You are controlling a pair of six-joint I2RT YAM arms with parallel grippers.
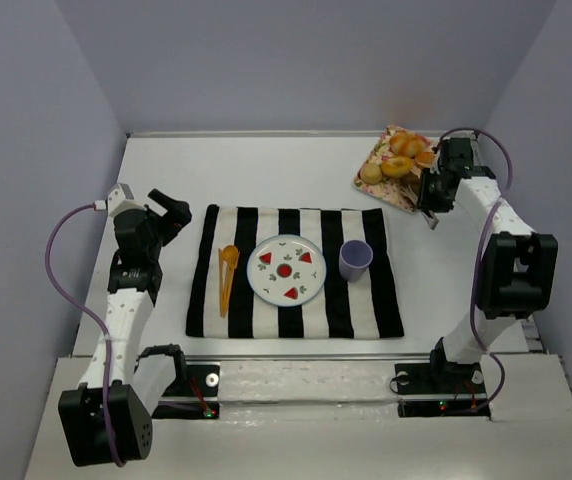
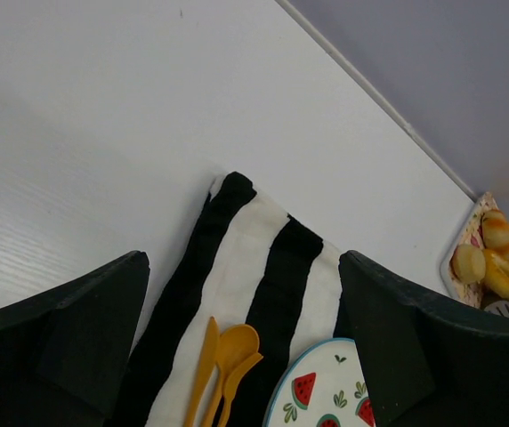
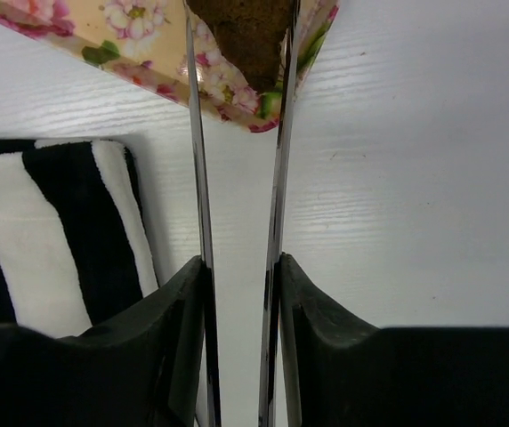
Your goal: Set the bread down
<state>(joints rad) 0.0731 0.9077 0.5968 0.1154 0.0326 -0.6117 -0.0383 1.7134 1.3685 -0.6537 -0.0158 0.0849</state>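
Several golden bread rolls (image 1: 401,160) lie on a floral tray (image 1: 364,183) at the back right; they also show in the left wrist view (image 2: 495,258). My right gripper (image 1: 429,200) (image 3: 241,262) is shut on metal tongs (image 3: 197,178). The tong tips pinch a brown piece of bread (image 3: 247,36) over the tray's near corner (image 3: 148,27). A watermelon-print plate (image 1: 286,268) (image 2: 326,391) sits empty mid-cloth. My left gripper (image 1: 171,212) (image 2: 244,258) is open and empty, left of the cloth's back corner.
A black-and-white striped cloth (image 1: 296,320) (image 2: 237,231) (image 3: 50,213) covers the table's middle. On it lie orange plastic cutlery (image 1: 228,275) (image 2: 223,365) left of the plate and a lilac cup (image 1: 355,259) to its right. Walls enclose the table.
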